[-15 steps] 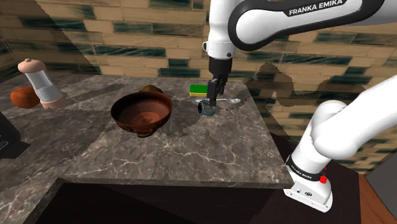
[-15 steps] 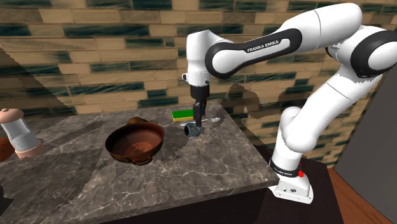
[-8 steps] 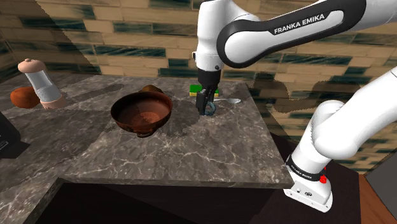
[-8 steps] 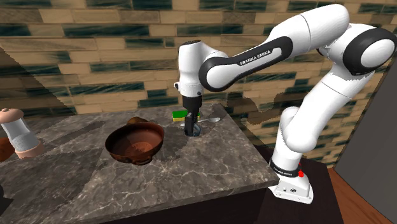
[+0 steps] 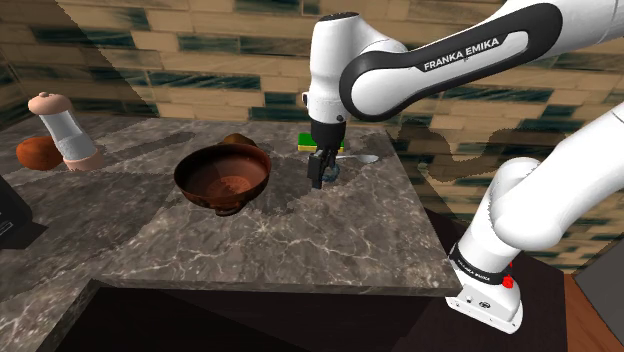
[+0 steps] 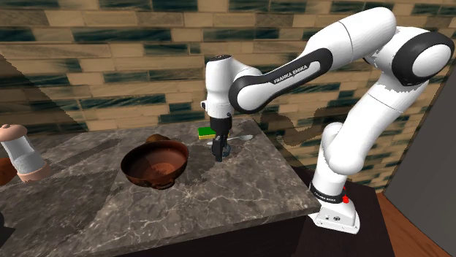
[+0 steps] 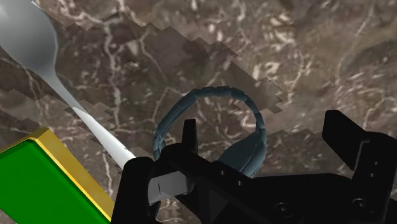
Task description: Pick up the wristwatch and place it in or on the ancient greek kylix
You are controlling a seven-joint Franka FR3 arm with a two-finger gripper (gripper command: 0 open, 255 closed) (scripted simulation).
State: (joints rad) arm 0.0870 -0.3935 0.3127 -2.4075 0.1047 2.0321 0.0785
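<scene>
The wristwatch point(image 7: 210, 102) is a blue-grey looped band lying on the dark marble counter point(image 5: 300, 230). My gripper point(image 7: 267, 130) stands open low over it. One finger point(image 7: 188, 133) sits within the loop. The other finger point(image 7: 350, 137) is clear of the band, and neither clasps it. From the shoulder view the gripper point(image 5: 316, 178) hides most of the watch point(image 5: 331, 172). The kylix point(image 5: 222, 178) is a brown bowl standing to the shoulder view's left of the gripper. In the second exterior view the gripper point(image 6: 218, 153) hangs just right of the kylix point(image 6: 155, 162).
A green and yellow sponge point(image 5: 316, 141) and a grey spoon point(image 5: 362, 158) lie right behind the watch. A pepper grinder point(image 5: 62, 130) and a brown lump point(image 5: 38, 152) stand far left. The counter's edge drops off near the white arm base point(image 5: 490, 280).
The gripper has shifted towards the shoulder view's left and sunk lower, from above the watch to down beside it. The watch, kylix and other items stay in place.
</scene>
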